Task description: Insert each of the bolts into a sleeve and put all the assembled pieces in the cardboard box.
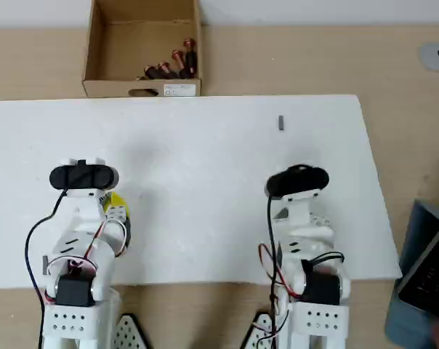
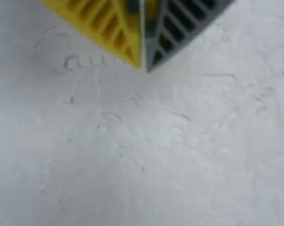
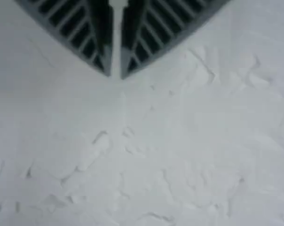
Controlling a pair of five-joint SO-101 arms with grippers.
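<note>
The cardboard box (image 1: 96, 54) stands at the far edge of the white mat (image 1: 198, 167). Several dark sleeves with copper-red bolts (image 1: 172, 65) lie in its near right corner. One small grey piece (image 1: 280, 123) lies alone on the mat, ahead of the right arm; I cannot tell whether it is a bolt or a sleeve. My left gripper (image 2: 143, 66), one finger yellow and one grey, is shut on nothing just above the mat. My right gripper (image 3: 115, 70), with grey fingers, is shut and holds nothing. Both arms (image 1: 85, 218) (image 1: 299, 218) are folded back near the front edge.
A dark grey object (image 1: 423, 276) stands off the mat at the right front. A round grey fitting (image 1: 436, 55) sits in the wooden tabletop at the far right. Open mat lies between the arms and the box.
</note>
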